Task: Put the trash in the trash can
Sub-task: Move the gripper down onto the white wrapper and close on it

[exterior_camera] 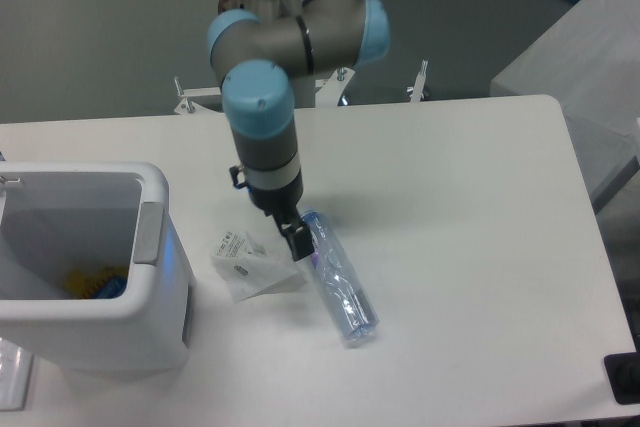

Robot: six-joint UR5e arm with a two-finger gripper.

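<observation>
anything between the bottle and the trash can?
Yes: the crumpled wrapper lies on the table between the bottle and the trash can, left of the tool. Seen in the fixed camera view.

One white rectangular table [470, 247] holds one large white boxy plastic bin [150, 317], one crumpled clear-and-white plastic wrapper [248, 265] and one long clear plastic bottle [342, 292]. One grey and light-blue robot arm [262, 107] carries one black gripper [295, 242]. Inside the bin lie perhaps two small items [95, 284], yellow and blue, too partly hidden to count surely.
</observation>
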